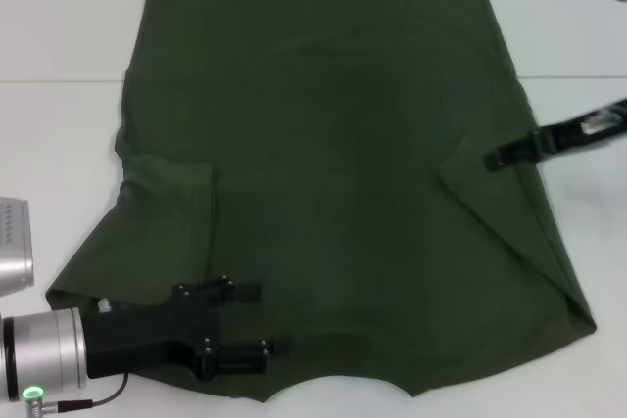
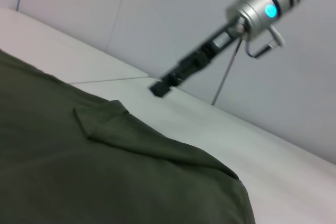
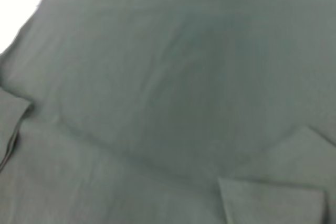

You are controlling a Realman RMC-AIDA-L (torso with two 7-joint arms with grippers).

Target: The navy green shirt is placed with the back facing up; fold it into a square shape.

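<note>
The navy green shirt (image 1: 333,144) lies flat on the white table (image 1: 59,26), its curved neckline at the near edge. Both sleeves are folded inward onto the body: the left sleeve (image 1: 176,203) and the right sleeve (image 1: 490,212). My left gripper (image 1: 253,320) is open and empty, low over the shirt's near left corner beside the neckline. My right gripper (image 1: 495,158) is partly open and empty at the shirt's right edge, its tip by the folded right sleeve. It also shows in the left wrist view (image 2: 157,88), just beyond the folded sleeve (image 2: 115,124). The right wrist view shows shirt fabric (image 3: 184,77) and a bit of white table.
Bare white table surrounds the shirt, with a strip on the left (image 1: 49,144) and on the right (image 1: 588,46). A seam line in the table runs across behind the shirt (image 1: 59,80). A pale wall stands beyond the table (image 2: 157,14).
</note>
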